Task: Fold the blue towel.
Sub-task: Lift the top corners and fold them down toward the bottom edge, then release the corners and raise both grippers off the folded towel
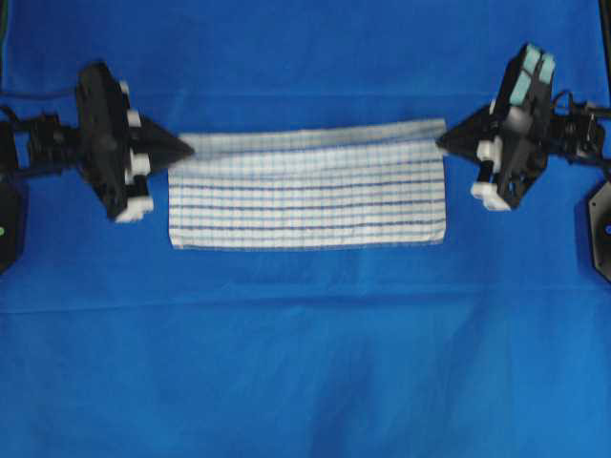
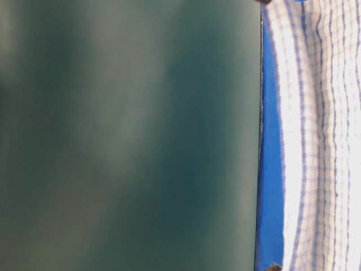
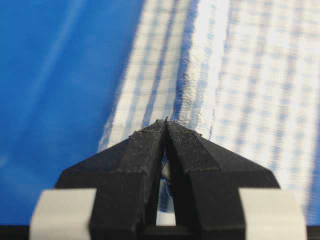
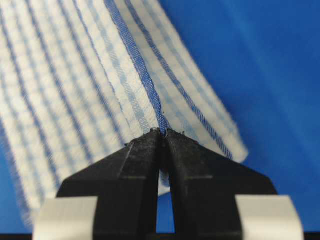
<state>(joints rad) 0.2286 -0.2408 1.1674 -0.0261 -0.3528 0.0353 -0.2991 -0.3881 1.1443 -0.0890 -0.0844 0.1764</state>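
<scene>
The blue towel [image 1: 307, 196], white with light-blue checks and navy stripes, lies across the middle of the table, its far edge lifted into a fold. My left gripper [image 1: 190, 149] is shut on the towel's far left corner; cloth [image 3: 200, 75] is pinched between the black fingertips [image 3: 145, 137]. My right gripper [image 1: 440, 143] is shut on the far right corner; a navy stripe of the towel [image 4: 100, 75] runs into the closed tips [image 4: 185, 140]. The towel's near edge rests flat on the table. In the table-level view the towel [image 2: 321, 141] fills the right side.
A plain solid-blue table cloth [image 1: 305, 363] covers the whole table. Both arm bases [image 1: 14, 210] stand at the far left and right edges. A dark green blurred surface [image 2: 130, 135] blocks most of the table-level view.
</scene>
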